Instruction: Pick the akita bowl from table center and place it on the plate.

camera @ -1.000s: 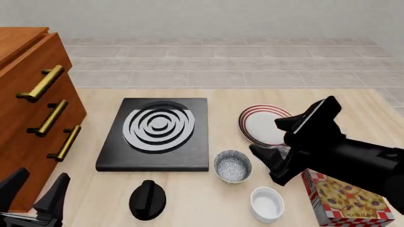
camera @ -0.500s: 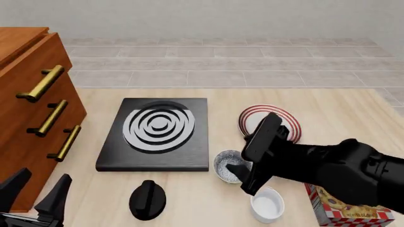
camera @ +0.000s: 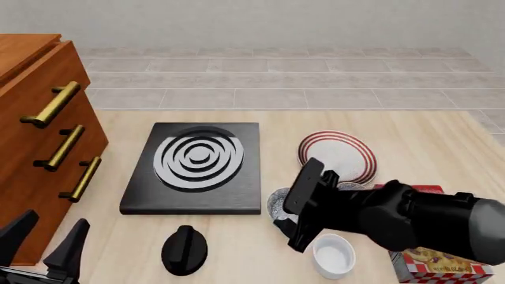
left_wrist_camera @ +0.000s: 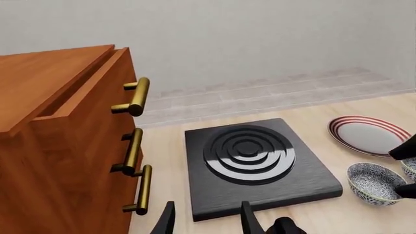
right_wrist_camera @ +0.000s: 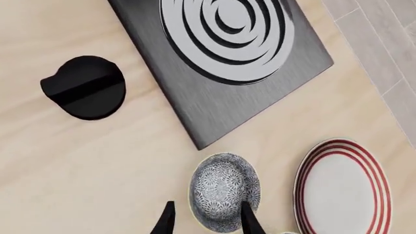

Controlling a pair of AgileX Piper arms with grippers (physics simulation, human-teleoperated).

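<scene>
Front view, read from left to right: we note the wooden drawer cabinet [camera: 44, 136] at the far left, and the left hand [camera: 46, 247] idle at the near-left corner with fingers spread and empty. Next comes the black hob plate [camera: 195, 167], with a black knob [camera: 184, 249] near it on the bench [camera: 236, 248]. The akita bowl [right_wrist_camera: 224, 191] sits at bench centre, just right of the hob's near corner. The right hand [right_wrist_camera: 205, 219] is open directly over it, one finger outside the near-left rim, the other over the bowl's interior, so the rim lies between them. We judge the grasp needs a level descent onto that rim before closing. The plate [camera: 337, 155] lies just beyond, to the right; a white ramekin [camera: 333, 255] stands nearer.
</scene>
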